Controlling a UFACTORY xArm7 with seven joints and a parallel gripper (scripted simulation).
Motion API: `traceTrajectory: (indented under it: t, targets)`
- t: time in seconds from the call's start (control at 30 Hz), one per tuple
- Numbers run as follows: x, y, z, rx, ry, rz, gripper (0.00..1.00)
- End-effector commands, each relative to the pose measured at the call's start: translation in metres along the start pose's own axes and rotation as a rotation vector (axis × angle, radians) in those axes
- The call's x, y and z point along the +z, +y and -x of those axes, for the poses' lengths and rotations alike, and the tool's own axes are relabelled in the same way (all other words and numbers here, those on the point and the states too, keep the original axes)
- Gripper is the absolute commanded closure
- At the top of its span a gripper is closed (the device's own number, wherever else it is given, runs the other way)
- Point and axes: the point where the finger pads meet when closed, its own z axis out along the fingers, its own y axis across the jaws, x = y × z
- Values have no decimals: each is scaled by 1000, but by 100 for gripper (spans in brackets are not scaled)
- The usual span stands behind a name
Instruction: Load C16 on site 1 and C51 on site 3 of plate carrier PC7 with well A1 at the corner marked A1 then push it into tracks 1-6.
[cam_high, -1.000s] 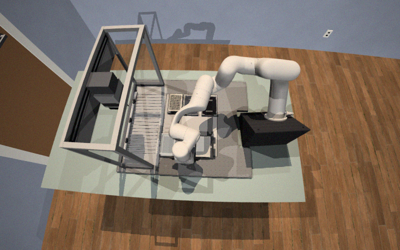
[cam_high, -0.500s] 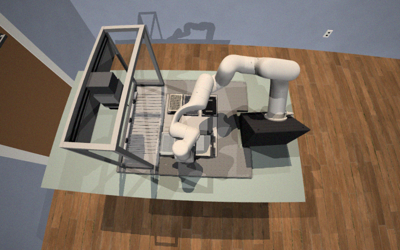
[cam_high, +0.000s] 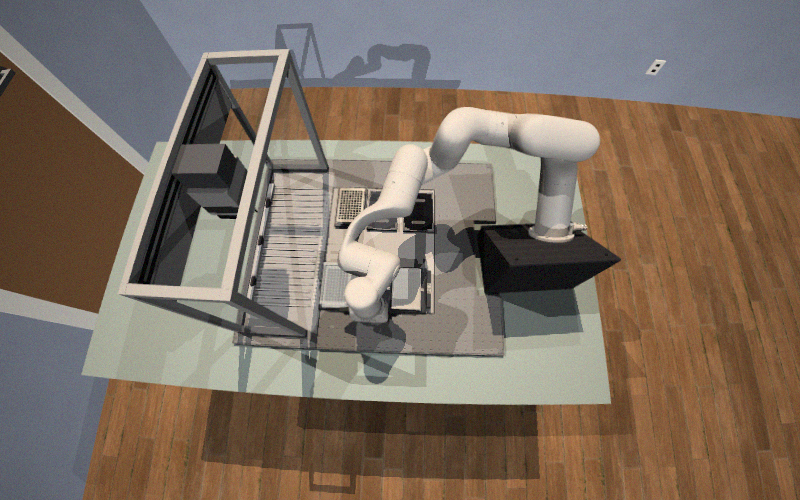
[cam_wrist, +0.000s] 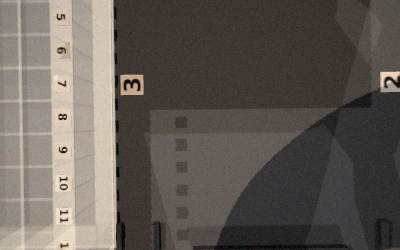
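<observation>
In the top view the plate carrier PC7 (cam_high: 385,293) lies on the apron in front of the lowest-numbered end of the rails (cam_high: 293,244). A pale plate (cam_high: 333,285) sits at its rail end and another pale plate (cam_high: 407,287) at its handle end. My gripper (cam_high: 370,312) hangs over the carrier's middle, mostly hidden under my wrist, and is open and holds nothing. C15 (cam_high: 349,206) sits in the nest nearest the rails. The wrist view shows a dark surface with site labels 3 (cam_wrist: 132,84) and 2 (cam_wrist: 390,81). My fingers are not in that view.
The instrument's frame (cam_high: 224,176) stands over the rails. The nest nearest my base (cam_high: 420,213) looks dark and empty; my arm hides the middle nest. Column numbers 5 to 11 (cam_wrist: 62,117) run along the edge of the plate on site 3. My black base block (cam_high: 542,259) stands at the right.
</observation>
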Motion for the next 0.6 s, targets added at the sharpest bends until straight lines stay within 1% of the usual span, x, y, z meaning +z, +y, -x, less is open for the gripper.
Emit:
traceTrajectory:
  t: [0.0, 0.57]
  targets:
    - [-2, -1, -2, 0, -3, -3, 0]
    - [-2, -1, -6, 0, -3, -3, 0]
